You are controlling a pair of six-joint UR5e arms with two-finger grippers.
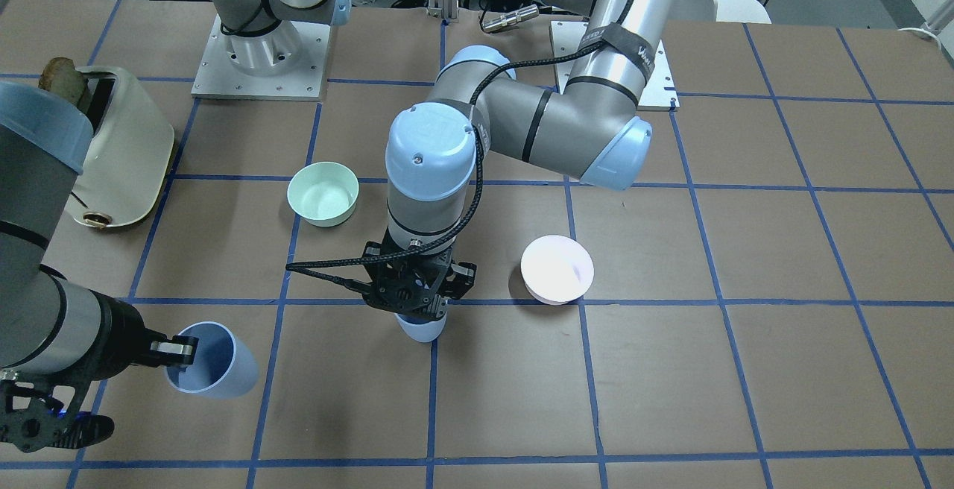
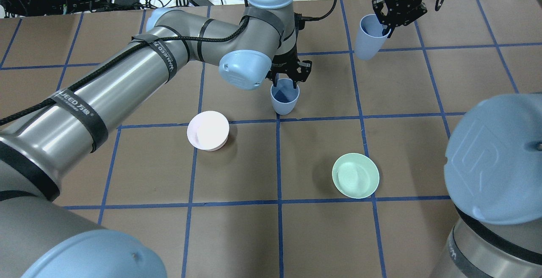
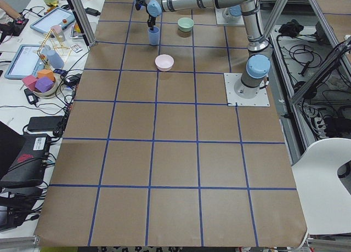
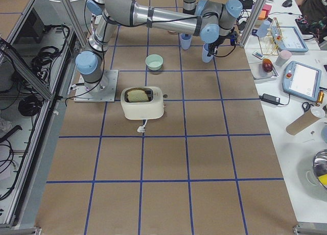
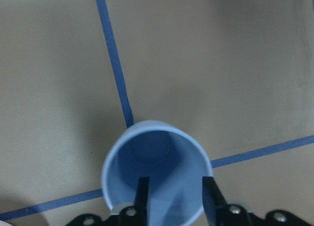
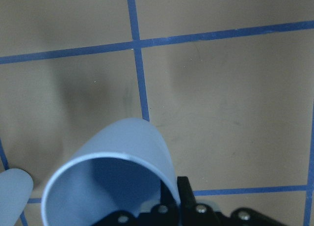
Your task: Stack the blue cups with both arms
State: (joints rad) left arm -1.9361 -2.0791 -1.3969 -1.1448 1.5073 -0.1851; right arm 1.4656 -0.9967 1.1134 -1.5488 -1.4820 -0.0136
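My right pincer grips the tilted blue cup by its rim above the counter, while my left pincer straddles, spread, the rim of the upright blue cup mid-counter, so stacking at that tilt could knock it over.

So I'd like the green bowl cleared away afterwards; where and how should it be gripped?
Probably its rim: come straight down on the green bowl, one finger inside the wall, one outside. It stands upright, mouth open, and looks wide and low, so pinching the thin wall seems safer than spanning it.
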